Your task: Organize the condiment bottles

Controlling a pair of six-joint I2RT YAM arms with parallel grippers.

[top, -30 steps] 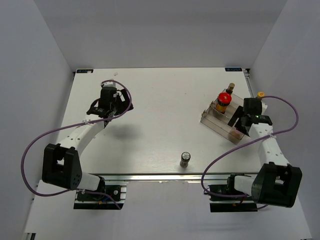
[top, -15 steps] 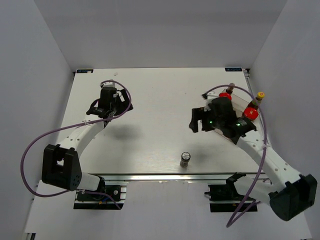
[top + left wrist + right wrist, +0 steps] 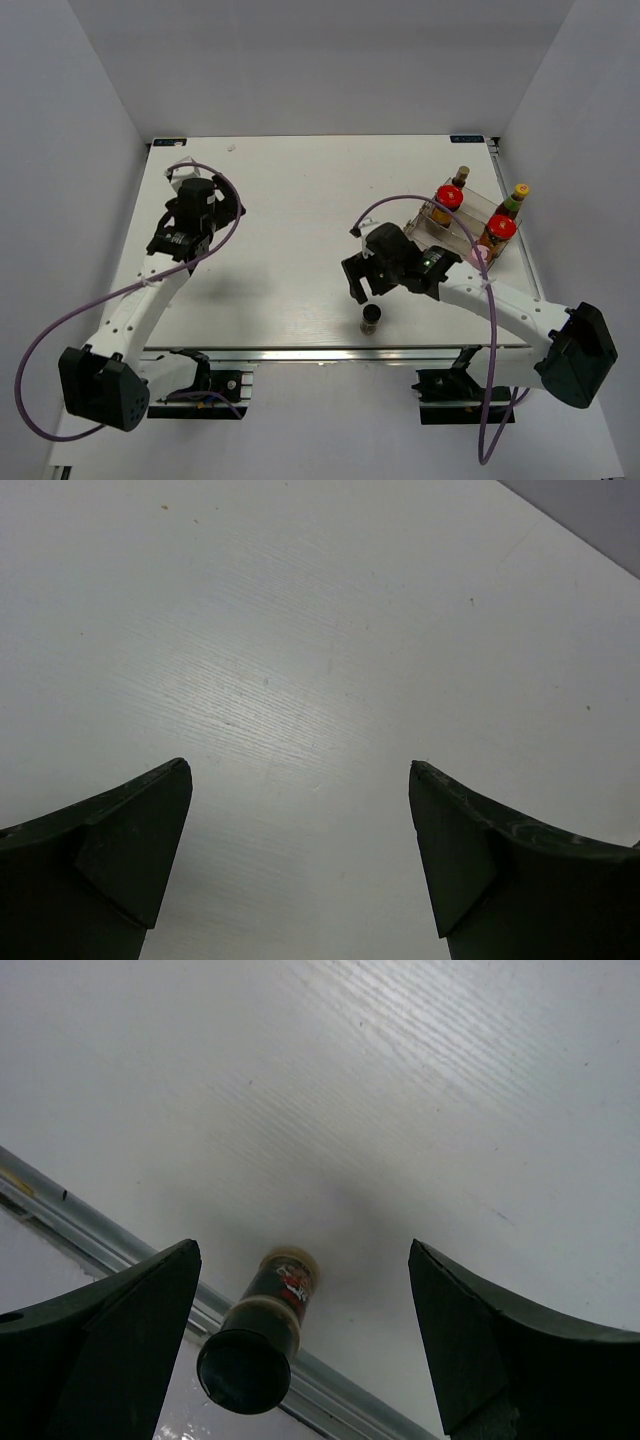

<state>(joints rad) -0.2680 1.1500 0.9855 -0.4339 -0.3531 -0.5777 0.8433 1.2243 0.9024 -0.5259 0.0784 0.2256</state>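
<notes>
We see the right arm reaching left across the white table (image 3: 300,190), the right gripper (image 3: 358,285) tilted down just beyond the small dark grey-capped shaker (image 3: 370,318), jaws wide, empty. The left arm bends over the far left, the left gripper (image 3: 185,238) open above bare board. The right wrist and overhead views show the shaker upright beside the metal edge rail (image 3: 90,1222); only overhead shows two red-lidded jars (image 3: 447,197) and two slim yellow-capped bottles (image 3: 462,176) in the clear stepped plastic rack (image 3: 468,212)
</notes>
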